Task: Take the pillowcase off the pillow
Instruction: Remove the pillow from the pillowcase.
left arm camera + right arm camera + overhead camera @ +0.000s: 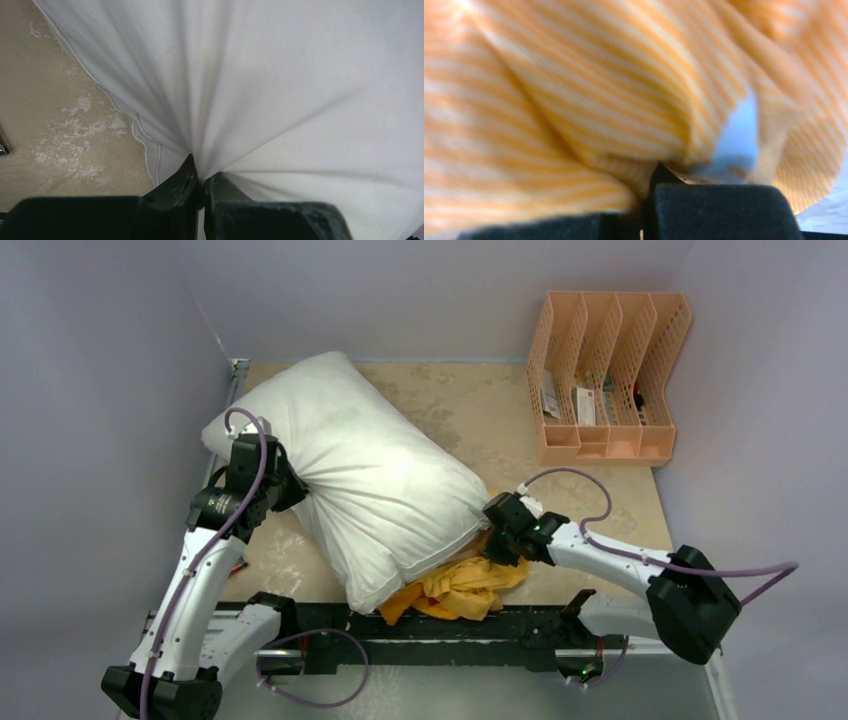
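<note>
Pinches a fold of the pillow (280,90) in the left fingers (177,192), clenched tight, with creases fanning away from the tips. Clamps a bunch of the pillowcase (549,110) in the right fingers (714,210), shut on striped orange cloth; too blurred there to read more. Leaves the rest of the pillowcase crumpled in a heap just beside the right fingers, tucked under the pillow's nearest corner and, by the look of it, nearly all off. Rests the plump pillow on the surface (45,125), bare beige showing just beside the left fingers.

To finish cleanly, hold the left pinch firm as an anchor. Draw the right fingers away from the pillow, low along the surface. Watch for a last fold trapped under that corner, and lift the corner slightly if the cloth drags.
</note>
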`<state>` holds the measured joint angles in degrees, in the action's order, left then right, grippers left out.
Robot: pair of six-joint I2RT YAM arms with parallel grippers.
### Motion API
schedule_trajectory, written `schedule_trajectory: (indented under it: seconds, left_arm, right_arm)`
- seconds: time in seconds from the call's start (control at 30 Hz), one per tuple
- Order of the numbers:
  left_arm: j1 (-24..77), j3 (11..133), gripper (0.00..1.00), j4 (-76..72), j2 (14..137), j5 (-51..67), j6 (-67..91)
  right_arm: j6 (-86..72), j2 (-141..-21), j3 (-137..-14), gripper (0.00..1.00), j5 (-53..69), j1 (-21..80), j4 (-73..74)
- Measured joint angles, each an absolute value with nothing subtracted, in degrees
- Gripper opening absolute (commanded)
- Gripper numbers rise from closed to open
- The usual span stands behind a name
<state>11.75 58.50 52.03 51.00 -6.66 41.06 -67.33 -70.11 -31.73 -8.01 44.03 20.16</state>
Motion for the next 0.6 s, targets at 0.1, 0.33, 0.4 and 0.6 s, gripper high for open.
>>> schedule_trajectory:
  seconds: [0.1,0.33,0.4,0.6]
  left_arm:
    - [11.7,58.7,0.00,52.2,51.0,-7.1,40.9]
    - [11.7,60.3,0.00,53.4,51.0,-9.1,40.8]
    - [11.7,60.4,0.00,53.5,51.0,-9.4,40.9]
    - [11.7,60.4,0.00,54.1,51.4,-9.4,40.8]
  right_arm:
    - [-68.9,-67.3,-32.8,0.00,-12.0,40.9,25.1]
    - [-69.0,-45.6,-42.0,0.00,-26.8,33.0,43.9]
    - [-68.6,-42.8,-49.2,0.00,-31.7,32.4,50.3]
    - [-65.1,-45.7,-74.5,0.00,-45.7,32.1,67.3]
